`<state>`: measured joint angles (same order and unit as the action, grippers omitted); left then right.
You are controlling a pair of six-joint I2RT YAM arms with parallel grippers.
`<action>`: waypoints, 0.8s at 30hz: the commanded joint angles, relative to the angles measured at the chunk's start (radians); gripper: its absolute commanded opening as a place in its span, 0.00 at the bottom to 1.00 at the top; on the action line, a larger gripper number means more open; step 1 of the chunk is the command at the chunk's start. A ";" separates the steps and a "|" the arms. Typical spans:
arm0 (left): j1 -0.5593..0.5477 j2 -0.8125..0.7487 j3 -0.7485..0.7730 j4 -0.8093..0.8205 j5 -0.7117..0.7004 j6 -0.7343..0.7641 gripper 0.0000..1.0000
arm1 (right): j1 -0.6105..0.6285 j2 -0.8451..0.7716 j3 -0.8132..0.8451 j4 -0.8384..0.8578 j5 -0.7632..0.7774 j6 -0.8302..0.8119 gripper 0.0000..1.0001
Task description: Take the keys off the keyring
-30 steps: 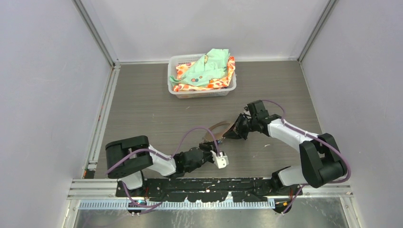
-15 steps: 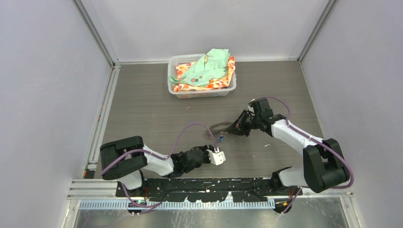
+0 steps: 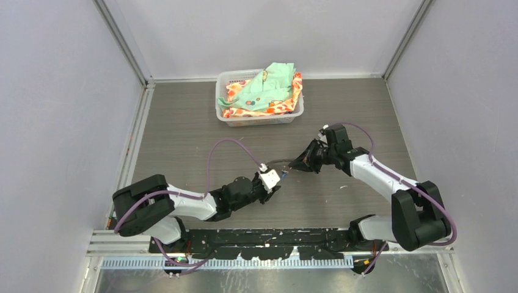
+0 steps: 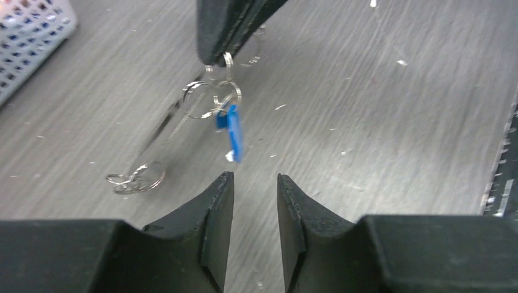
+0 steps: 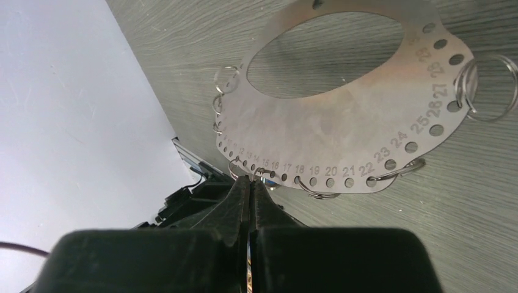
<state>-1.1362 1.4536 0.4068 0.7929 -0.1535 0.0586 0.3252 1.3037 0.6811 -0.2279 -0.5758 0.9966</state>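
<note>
The keyring [image 5: 360,116] is a flat grey plate with numbered rim holes and small silver loops. My right gripper [image 5: 249,180] is shut on its rim at a small loop and holds it tilted just above the table; it also shows in the top view [image 3: 303,162]. The keys [image 4: 234,133], silver rings with a blue tag, hang from the plate just under the right fingers [image 4: 223,27]. My left gripper [image 4: 255,183] is open and empty, its jaws a short way in front of the blue tag. In the top view it [image 3: 278,182] sits just left of the keyring [image 3: 286,161].
A white basket [image 3: 256,121] of coloured cloths stands at the back centre of the table. Grey walls close in both sides. A black rail [image 3: 262,235] runs along the near edge. Two loose-looking silver loops [image 4: 135,181] hang at the plate's low end near the table.
My left gripper has turned and opened near the keyring, its jaws now facing the blue tag. The right gripper has shifted slightly back with the plate.
</note>
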 commanded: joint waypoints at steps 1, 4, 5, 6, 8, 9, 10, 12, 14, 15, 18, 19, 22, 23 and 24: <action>0.007 0.042 0.005 0.179 0.060 -0.152 0.35 | 0.000 -0.048 0.021 0.085 -0.050 -0.008 0.00; 0.011 0.070 -0.011 0.257 0.056 -0.186 0.38 | 0.000 -0.065 0.007 0.139 -0.069 -0.008 0.01; 0.011 0.080 -0.018 0.284 0.047 -0.188 0.41 | 0.000 -0.069 0.000 0.158 -0.079 -0.008 0.01; 0.011 0.090 -0.024 0.317 0.033 -0.193 0.43 | 0.000 -0.075 -0.006 0.183 -0.091 -0.008 0.01; 0.014 0.110 -0.039 0.381 0.011 -0.191 0.45 | 0.001 -0.089 -0.020 0.220 -0.108 -0.009 0.01; 0.017 0.118 -0.044 0.400 -0.002 -0.184 0.46 | 0.001 -0.095 -0.026 0.246 -0.118 -0.016 0.01; 0.018 0.121 -0.048 0.414 -0.012 -0.180 0.47 | 0.001 -0.100 -0.029 0.262 -0.128 -0.023 0.00; 0.023 0.121 -0.059 0.442 -0.037 -0.169 0.48 | 0.003 -0.108 -0.034 0.279 -0.144 -0.043 0.01; 0.036 0.108 -0.072 0.461 -0.042 -0.165 0.48 | 0.002 -0.114 -0.039 0.283 -0.152 -0.069 0.01; 0.043 0.101 -0.078 0.462 -0.041 -0.165 0.48 | 0.003 -0.118 -0.046 0.298 -0.164 -0.080 0.01; 0.057 0.086 -0.091 0.461 -0.029 -0.152 0.48 | 0.003 -0.124 -0.070 0.356 -0.192 -0.088 0.01; 0.061 0.080 -0.095 0.465 -0.027 -0.149 0.47 | 0.004 -0.126 -0.078 0.377 -0.202 -0.091 0.01; 0.063 0.065 -0.101 0.459 -0.013 -0.136 0.47 | 0.011 -0.136 -0.091 0.405 -0.209 -0.116 0.01; 0.063 0.063 -0.105 0.461 -0.011 -0.129 0.47 | 0.012 -0.138 -0.094 0.416 -0.215 -0.119 0.01; 0.064 0.061 -0.106 0.463 -0.008 -0.119 0.47 | 0.014 -0.138 -0.099 0.438 -0.223 -0.115 0.01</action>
<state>-1.0756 1.5509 0.3107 1.1641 -0.1612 -0.0948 0.3298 1.2060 0.5877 0.0734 -0.7361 0.9138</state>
